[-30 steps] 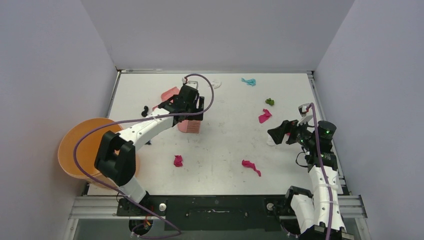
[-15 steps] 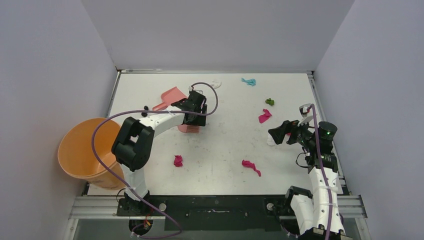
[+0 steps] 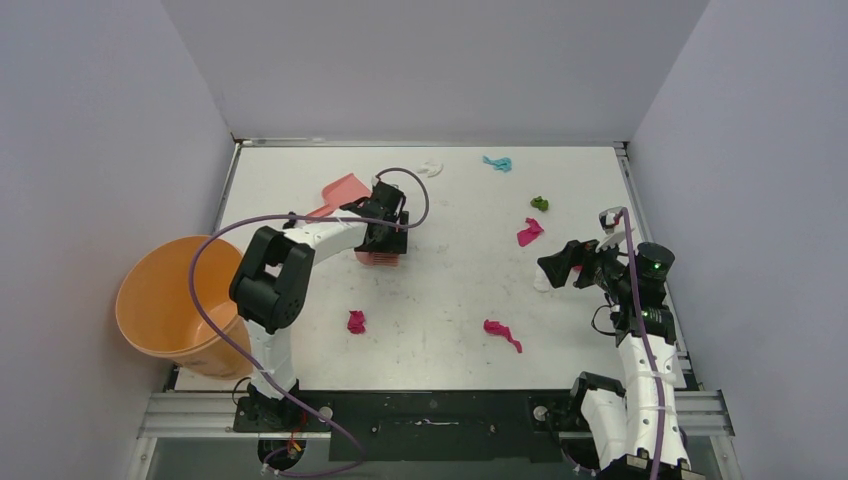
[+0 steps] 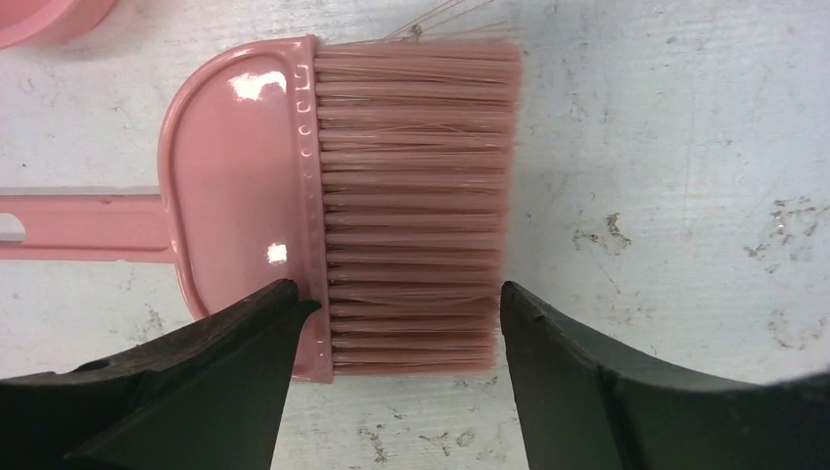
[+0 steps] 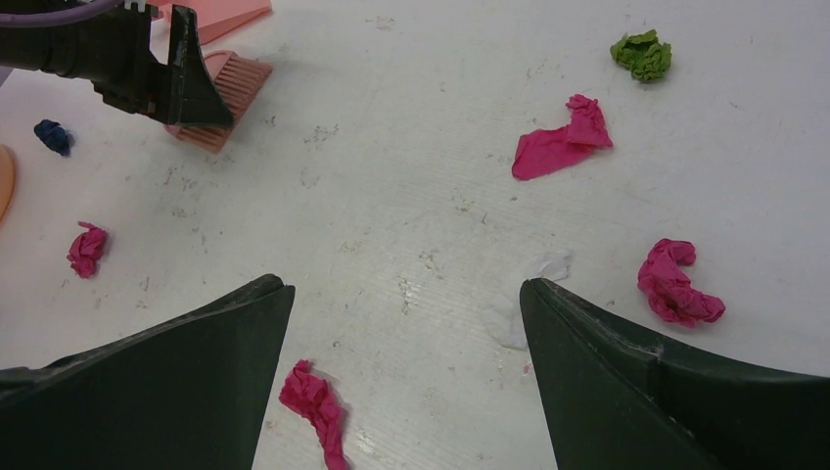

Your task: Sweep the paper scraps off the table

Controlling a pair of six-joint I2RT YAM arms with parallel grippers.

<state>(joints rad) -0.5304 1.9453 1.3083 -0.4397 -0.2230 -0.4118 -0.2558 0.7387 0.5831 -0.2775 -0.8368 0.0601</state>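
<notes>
Scraps (image 5: 563, 145) scattered loose all over the table (image 3: 440, 360), front to back. Nearest: a magenta scrap (image 3: 356, 321) front-left of centre, another magenta scrap (image 3: 503, 333) front-right, well apart. At the front-left corner, an orange bucket (image 3: 165, 300), standing on the table.

Right side next. Got the right claw (image 3: 560, 268) hanging over the table, spread about as wide as possible, gripping nothing at all. Just below it a white scrap (image 5: 529, 294), with one more magenta scrap (image 5: 677, 284) right next to that.

Mid-table: pink brush (image 4: 391, 206) lying flat on the surface. Left claw (image 4: 401, 294) down over the brush head, jaws spread wide and straddling it, one tip at the plastic back, the other at the bristle ends. Not lifted. Can't tell whether either tip actually touches. Small dark blue scrap (image 5: 52, 135) a bit to the left, toward the bucket side.

Further back on the right: yet another magenta scrap (image 3: 529, 232), then a green scrap (image 3: 540, 203) just behind. Pink dustpan (image 3: 343, 193) just past the left claw, flat on the table. Way at the far edge, a second white scrap (image 3: 431, 168) and a teal scrap (image 3: 497, 163), near each other but apart.
</notes>
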